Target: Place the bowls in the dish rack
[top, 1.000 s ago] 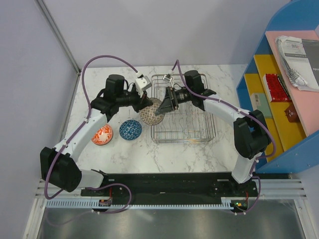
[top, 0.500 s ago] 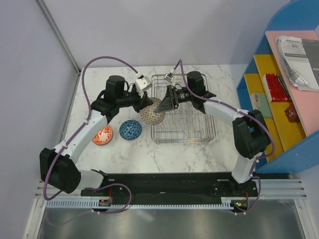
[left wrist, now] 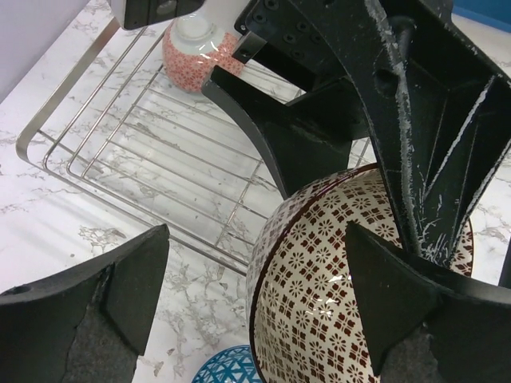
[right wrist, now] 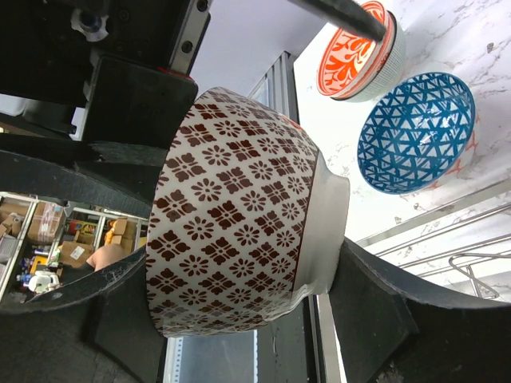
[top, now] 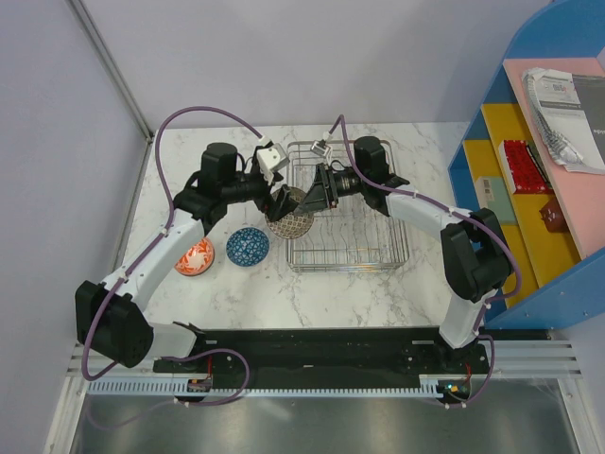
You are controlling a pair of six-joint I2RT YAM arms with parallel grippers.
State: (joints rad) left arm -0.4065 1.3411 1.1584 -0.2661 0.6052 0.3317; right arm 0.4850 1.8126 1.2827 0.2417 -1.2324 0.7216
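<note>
While the left claw (left wrist: 255,227) gapes, the right claw (right wrist: 243,251) grips one of several bowls (top: 289,223) (single rack (top: 359,248)).

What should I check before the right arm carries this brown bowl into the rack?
1. Right fingers closed on brown bowl: ok.
2. Left fingers open: ok.
3. Left fingers clear of the bowl: cannot tell; one overlaps it in view.
4. Rack has bare room: ok; one red bowl sits inside.
5. Blue bowl and orange bowl out of the path, on the table: ok.
</note>
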